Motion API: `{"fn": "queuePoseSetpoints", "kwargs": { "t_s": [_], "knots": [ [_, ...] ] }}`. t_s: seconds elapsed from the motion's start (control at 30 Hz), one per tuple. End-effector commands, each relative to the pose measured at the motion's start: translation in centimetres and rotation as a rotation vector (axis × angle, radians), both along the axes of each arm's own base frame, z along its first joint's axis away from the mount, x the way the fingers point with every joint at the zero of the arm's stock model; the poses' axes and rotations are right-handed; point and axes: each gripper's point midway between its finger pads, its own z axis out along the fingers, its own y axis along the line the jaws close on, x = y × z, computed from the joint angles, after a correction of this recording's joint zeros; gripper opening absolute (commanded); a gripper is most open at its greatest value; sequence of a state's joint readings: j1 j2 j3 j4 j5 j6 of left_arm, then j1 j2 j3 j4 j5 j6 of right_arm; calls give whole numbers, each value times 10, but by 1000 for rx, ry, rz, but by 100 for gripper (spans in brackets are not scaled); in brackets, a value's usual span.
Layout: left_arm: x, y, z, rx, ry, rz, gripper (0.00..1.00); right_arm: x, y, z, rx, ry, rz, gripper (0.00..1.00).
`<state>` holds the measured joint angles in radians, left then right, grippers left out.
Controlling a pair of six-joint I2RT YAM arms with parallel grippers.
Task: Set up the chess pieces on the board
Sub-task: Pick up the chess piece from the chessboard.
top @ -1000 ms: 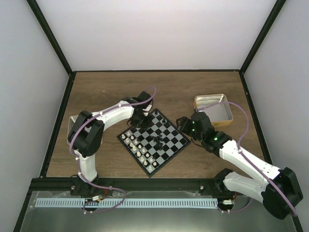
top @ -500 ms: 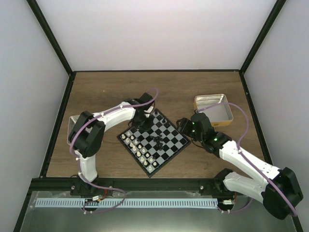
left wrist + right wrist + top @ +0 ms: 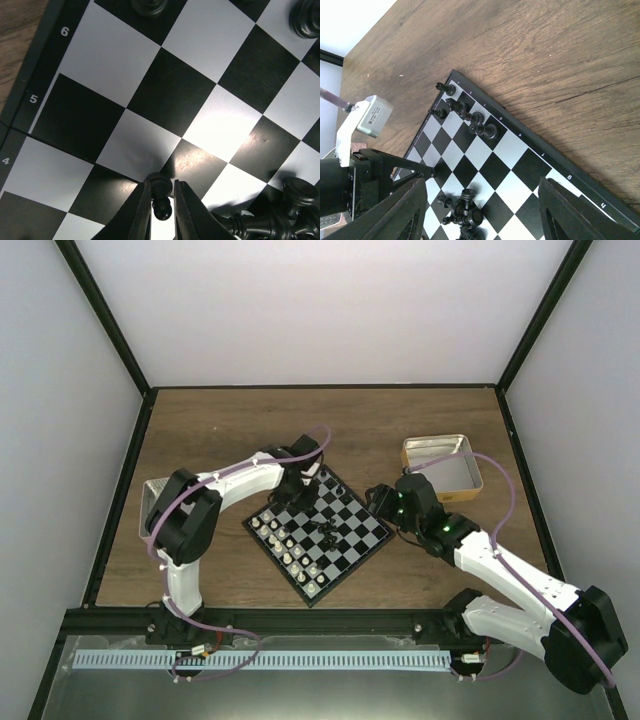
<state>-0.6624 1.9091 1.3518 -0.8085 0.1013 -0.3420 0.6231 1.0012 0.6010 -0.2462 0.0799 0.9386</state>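
**A:** You had your left arm doubled up at the elbow and reaching far and right, so the left gripper hung over the far-left side of the board.

**B:** Yes, and you had its fingers clenched on a black pawn, low over a dark square near the rim figures 4, 5 and 6. Whether the pawn touched the square, I could not tell.

**A:** Your right arm lay low from the near right corner, forearm slanting far and left. You had the right gripper just beside the board's right corner, jaws wide apart and holding nothing.

**B:** On the board you had white pieces lined along the near-left side. A few black pieces stood at the far corner, and a heap of fallen black ones lay near the middle.

**A:** The board sat cornerwise on a brown wooden table. A metal tray with a tan rim lay on the far right, beyond your right gripper. A second tray showed at the left, partly hidden by your left arm.

**B:** White walls and black frame posts closed the table in.
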Motion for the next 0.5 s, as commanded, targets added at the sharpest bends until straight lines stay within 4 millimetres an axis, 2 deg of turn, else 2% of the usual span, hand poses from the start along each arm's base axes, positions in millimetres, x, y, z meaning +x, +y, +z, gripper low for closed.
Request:
{"fn": "queuePoseSetpoints", "kwargs": {
  "t_s": [0.0,0.1,0.3,0.47],
  "knots": [
    [-2,-3,-6,13,9,-14,14,2,-6,2,-11,-17,-25,62],
    [2,-6,0,12,-14,-16,9,2,-6,2,-13,-17,-28,63],
    [20,-24,22,-26,-89,-18,9,3,-9,3,-18,-26,-42,63],
    [37,-34,22,-1,-128,-4,9,2,-12,1,-23,-23,-52,62]
  ]
}}
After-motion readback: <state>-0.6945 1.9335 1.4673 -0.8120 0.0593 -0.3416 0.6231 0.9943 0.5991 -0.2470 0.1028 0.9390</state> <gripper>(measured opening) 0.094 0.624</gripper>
